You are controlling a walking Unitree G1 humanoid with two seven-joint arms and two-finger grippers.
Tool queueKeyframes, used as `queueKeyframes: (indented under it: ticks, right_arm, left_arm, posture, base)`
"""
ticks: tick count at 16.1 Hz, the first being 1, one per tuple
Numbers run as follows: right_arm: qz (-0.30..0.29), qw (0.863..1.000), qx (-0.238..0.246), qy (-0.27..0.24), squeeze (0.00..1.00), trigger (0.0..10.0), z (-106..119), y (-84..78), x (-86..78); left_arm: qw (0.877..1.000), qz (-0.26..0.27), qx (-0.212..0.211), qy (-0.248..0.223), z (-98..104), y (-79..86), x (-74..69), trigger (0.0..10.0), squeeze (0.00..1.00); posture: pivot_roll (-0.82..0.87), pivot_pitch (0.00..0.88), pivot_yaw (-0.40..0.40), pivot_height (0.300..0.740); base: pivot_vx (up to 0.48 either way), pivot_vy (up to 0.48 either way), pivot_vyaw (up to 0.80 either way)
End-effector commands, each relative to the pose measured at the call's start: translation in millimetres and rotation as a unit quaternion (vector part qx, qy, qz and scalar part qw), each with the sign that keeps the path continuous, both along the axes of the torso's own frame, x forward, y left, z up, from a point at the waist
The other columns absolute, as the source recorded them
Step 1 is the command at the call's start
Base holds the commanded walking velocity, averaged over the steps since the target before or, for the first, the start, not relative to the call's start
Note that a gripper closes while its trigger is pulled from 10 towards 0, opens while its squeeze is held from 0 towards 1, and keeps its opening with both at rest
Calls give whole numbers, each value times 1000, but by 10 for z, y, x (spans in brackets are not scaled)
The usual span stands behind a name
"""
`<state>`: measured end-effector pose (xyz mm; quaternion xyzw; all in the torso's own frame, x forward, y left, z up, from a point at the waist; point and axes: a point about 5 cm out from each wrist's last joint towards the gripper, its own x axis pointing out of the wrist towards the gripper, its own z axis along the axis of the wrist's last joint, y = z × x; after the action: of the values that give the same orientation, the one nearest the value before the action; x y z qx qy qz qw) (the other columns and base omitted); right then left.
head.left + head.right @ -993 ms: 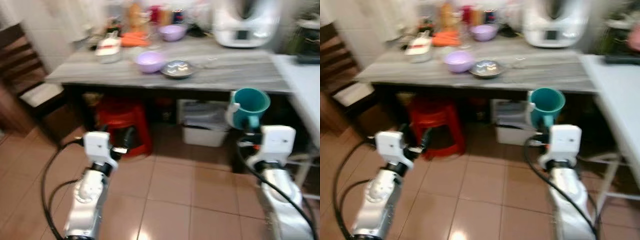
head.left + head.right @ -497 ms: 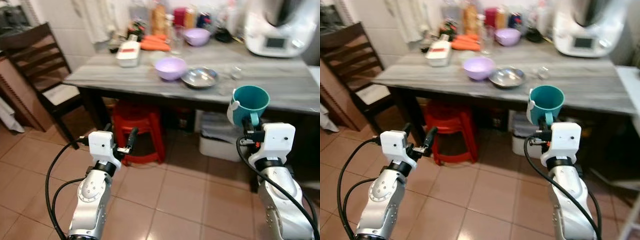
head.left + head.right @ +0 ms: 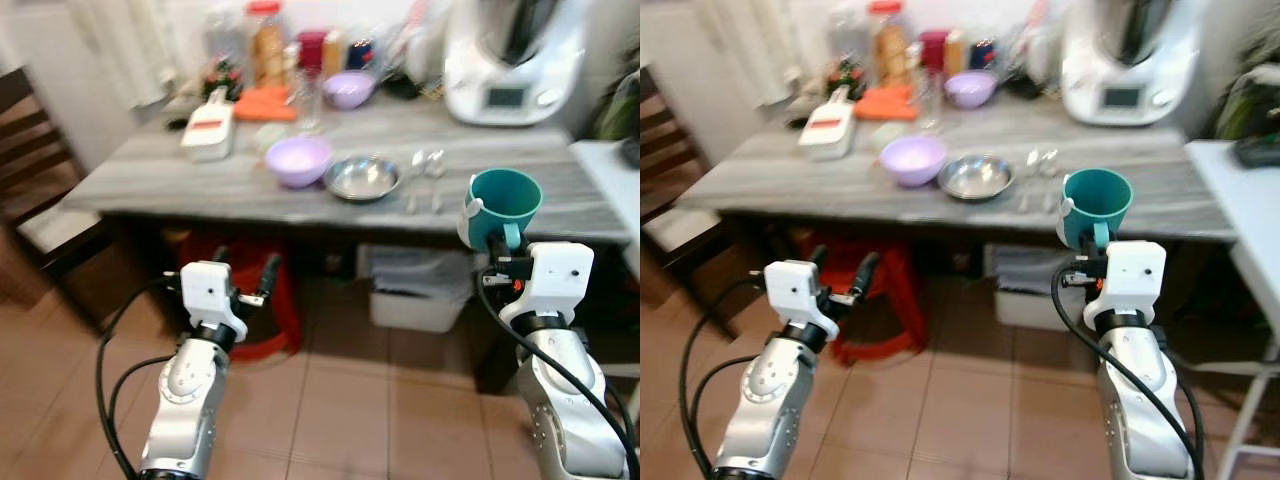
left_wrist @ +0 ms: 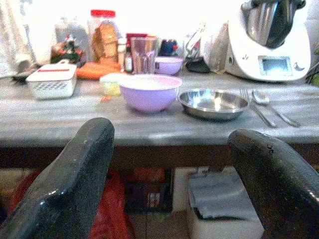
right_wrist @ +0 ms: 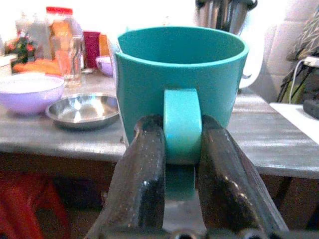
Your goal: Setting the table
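My right gripper (image 3: 502, 250) is shut on the handle of a teal mug (image 3: 503, 205), held upright just in front of the grey table's (image 3: 200, 190) near edge. In the right wrist view the two fingers (image 5: 144, 169) clamp the handle of the mug (image 5: 179, 64). My left gripper (image 3: 243, 272) stands open and empty before the table edge, in front of a red stool (image 3: 270, 310). On the table lie a lilac bowl (image 3: 297, 160), a steel bowl (image 3: 363, 177), and a fork and spoon (image 3: 425, 180).
A white kitchen appliance (image 3: 510, 55), jars, a glass, a second lilac bowl (image 3: 348, 88) and a white container (image 3: 208, 130) crowd the table's back. A dark chair (image 3: 40, 190) stands left, a white surface (image 3: 610, 175) right. A white bin (image 3: 415, 295) sits under the table.
The whole picture has shifted as the camera moved, so the table now sits more squarely ahead. Both arms keep their pose and the mug stays in the right gripper.
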<state>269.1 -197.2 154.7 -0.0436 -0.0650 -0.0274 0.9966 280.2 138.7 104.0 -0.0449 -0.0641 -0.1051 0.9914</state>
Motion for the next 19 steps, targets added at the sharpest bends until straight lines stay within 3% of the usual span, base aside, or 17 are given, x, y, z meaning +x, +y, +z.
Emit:
queueKeyframes:
  ticks: [1,4,8,13,19]
  right_arm:
    - [13,1000,9,-5,0,10000,31,85,21]
    - [13,1000,4,-8,0,10000,35,88,19]
    - [15,1000,-1,-11,0,10000,49,96,8]
    - [17,1000,-4,-16,0,10000,69,105,28]
    - [16,1000,-3,-17,0,10000,72,122,35]
  left_arm:
    - [1000,12,6,0,9,86,2,10000,0]
    - [1000,10,5,1,7,71,7,10000,0]
    - [1000,7,4,2,1,47,-10,10000,0]
    - [1000,4,1,2,5,24,-12,10000,0]
    - [1000,-9,-2,8,-19,-46,-71,10000,0]
  posture:
    - [-93,18,44,740]
    - [-93,18,44,740]
    - [-93,18,44,740]
    - [-97,21,49,740]
    - [-97,21,49,740]
  base:
    - [364,0,-800]
    - [361,0,-710]
    - [364,0,0]
    - [362,0,616]
    - [363,0,0]
